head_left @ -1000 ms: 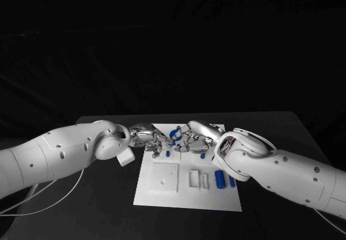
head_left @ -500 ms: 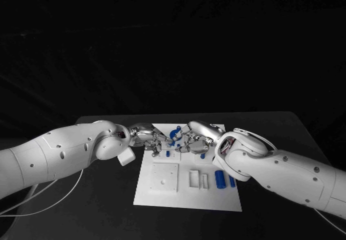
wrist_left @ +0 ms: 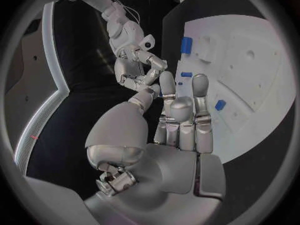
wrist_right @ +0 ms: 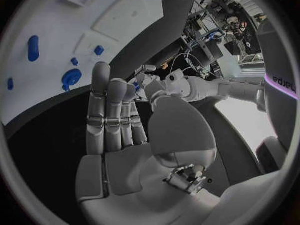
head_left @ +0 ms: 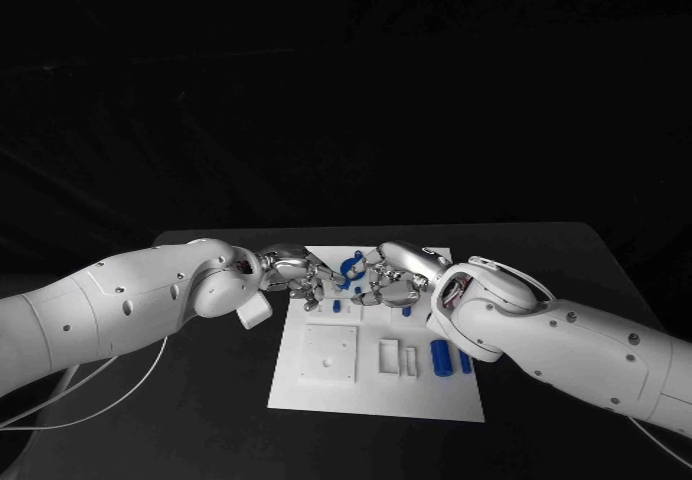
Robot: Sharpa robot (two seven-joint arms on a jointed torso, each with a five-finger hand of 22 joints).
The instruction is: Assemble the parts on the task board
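Head view, frame centre: left robot hand [head_left: 296, 278] and right robot hand [head_left: 387, 280] meet over the task board's [head_left: 378, 390] upper end, a blue part [head_left: 349, 267] between their fingertips — likely steadied for seating. The left hand grips it, most likely. Two blue pegs [head_left: 440, 357] lie lower right on the board, probably awaiting their turn.

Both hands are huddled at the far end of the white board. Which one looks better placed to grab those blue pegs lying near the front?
Probably the right hand: the blue pegs lie on the task board beneath its arm, away from the left hand.

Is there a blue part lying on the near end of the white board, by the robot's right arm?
Yes: in the head view a blue part lies flat on the task board beside the right arm.
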